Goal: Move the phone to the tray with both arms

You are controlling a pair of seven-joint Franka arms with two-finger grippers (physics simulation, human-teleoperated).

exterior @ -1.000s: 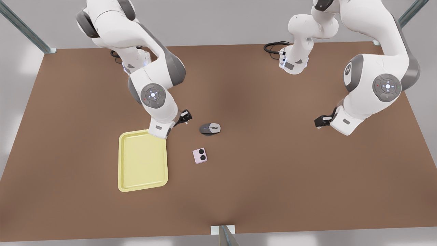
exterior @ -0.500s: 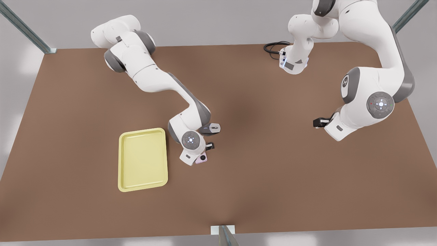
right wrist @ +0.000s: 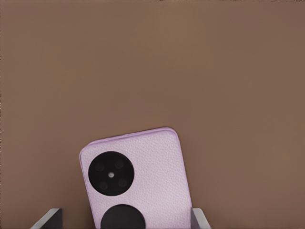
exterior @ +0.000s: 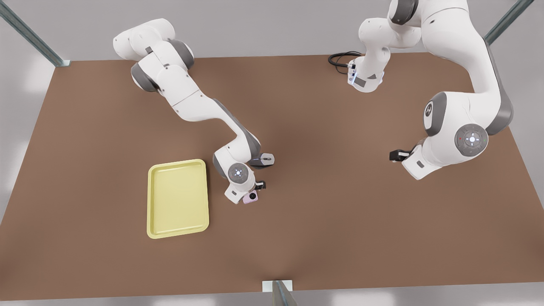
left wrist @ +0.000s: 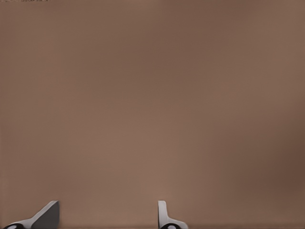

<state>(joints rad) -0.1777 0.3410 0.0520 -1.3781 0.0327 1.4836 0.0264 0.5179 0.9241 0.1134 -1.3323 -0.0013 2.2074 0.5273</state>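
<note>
Two grippers spread apart, right gripper straddling leathery pink phone, left gripper over bare brown table.

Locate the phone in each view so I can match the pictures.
Front view: the phone lies on the table, partly under the right gripper, between the tray and the table's middle, with the mouse just beyond it.
Left wrist view: bare table ahead of the left gripper.
Right wrist view: the phone sits between the fingers.
Shared landmark: the brown table.
</note>
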